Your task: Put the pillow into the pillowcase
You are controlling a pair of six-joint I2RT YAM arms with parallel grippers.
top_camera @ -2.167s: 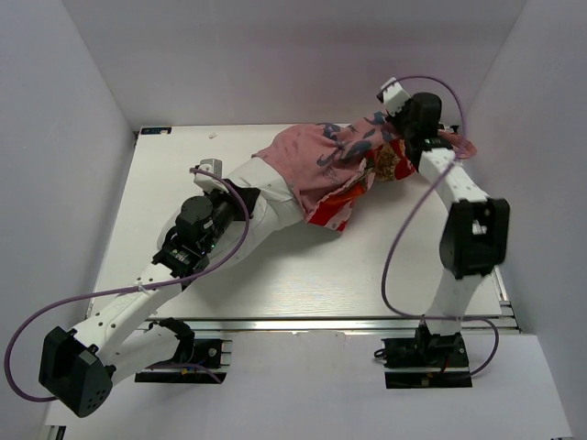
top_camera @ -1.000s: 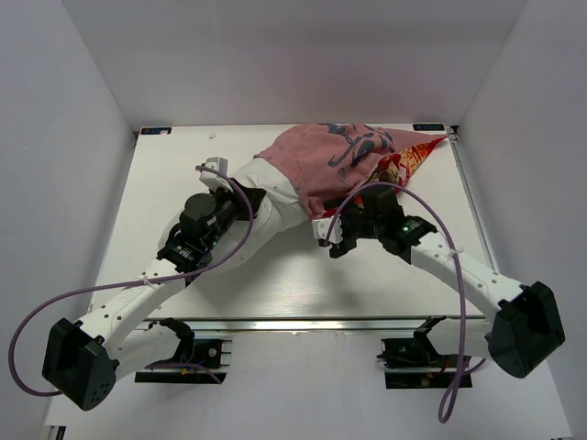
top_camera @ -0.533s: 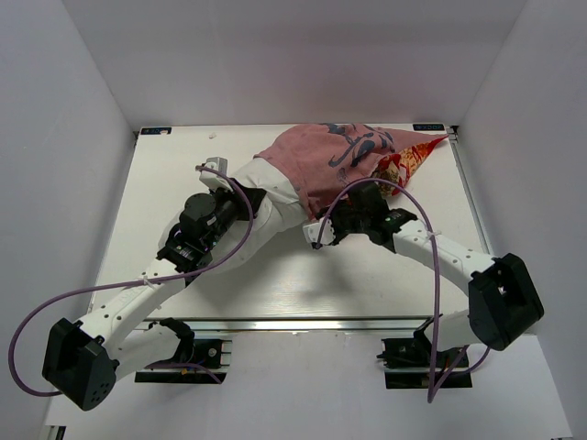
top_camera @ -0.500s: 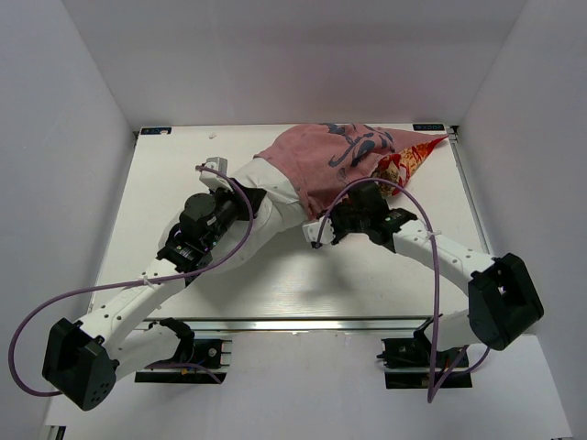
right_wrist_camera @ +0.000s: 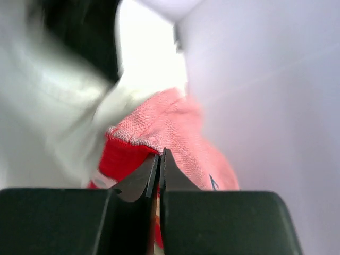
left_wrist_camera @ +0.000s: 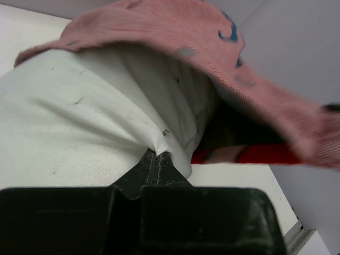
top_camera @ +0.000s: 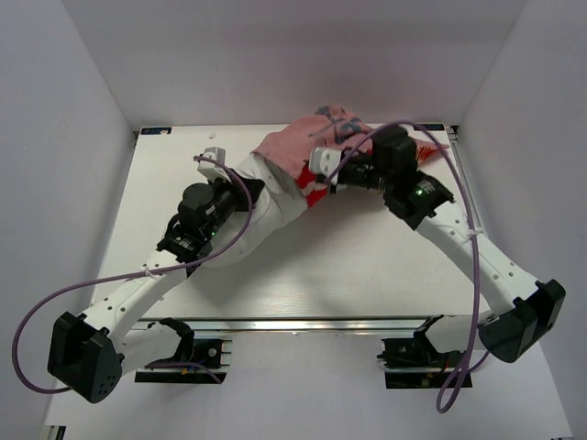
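Observation:
The white pillow (top_camera: 268,200) lies slantwise on the table, its far end inside the pillowcase (top_camera: 293,147), which shows its dull pink inner side with dark marks and a strip of red. My left gripper (top_camera: 240,188) is shut on a pinch of the pillow's fabric (left_wrist_camera: 79,122), seen at my left gripper (left_wrist_camera: 157,154) in the left wrist view. My right gripper (top_camera: 321,179) is shut on the pillowcase's open hem (right_wrist_camera: 159,133), seen at my right gripper (right_wrist_camera: 160,153) in the right wrist view, and holds it lifted over the pillow. The pink case (left_wrist_camera: 212,58) hangs open above the pillow.
The white table (top_camera: 367,266) has grey walls on the left, back and right. Its near edge carries a metal rail (top_camera: 303,323) with both arm bases. The right arm's cable (top_camera: 449,183) loops over the back right corner.
My right gripper has taken the pillowcase's hem at the front and risen with it. The case has bunched up over the pillow. The left arm has barely moved.

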